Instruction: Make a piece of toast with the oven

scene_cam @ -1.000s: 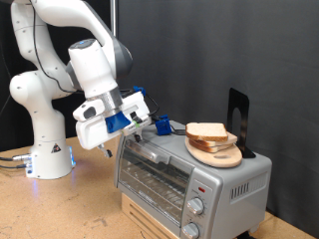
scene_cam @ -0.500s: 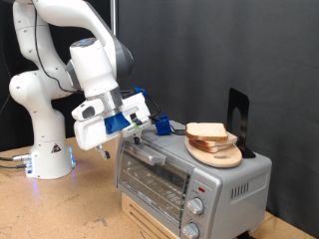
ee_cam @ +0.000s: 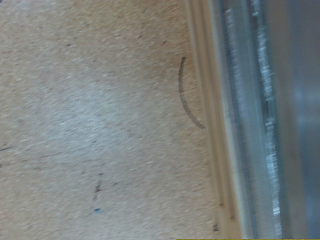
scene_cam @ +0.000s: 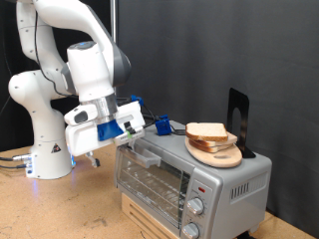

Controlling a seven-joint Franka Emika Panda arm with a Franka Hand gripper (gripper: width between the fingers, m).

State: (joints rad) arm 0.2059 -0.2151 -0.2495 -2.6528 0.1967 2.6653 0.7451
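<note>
The oven is silver-grey, stands at the exterior view's right, and its glass door looks slightly open. The slices of toast lie on a round light-wood board on the oven's top. My gripper hangs from the white and blue hand at the oven's upper left corner, close to the door handle. It holds nothing that I can see, and its fingers are not clear. The wrist view shows no fingers, only the tabletop and a blurred metal edge of the oven.
A black upright stand is on the oven's top behind the board. The oven rests on a low wooden base. The robot's white base stands at the left on the wooden table, with cables beside it.
The hand has moved down and to the exterior view's left, and now sits lower beside the oven's upper left corner. Toast, board and oven have not moved.
</note>
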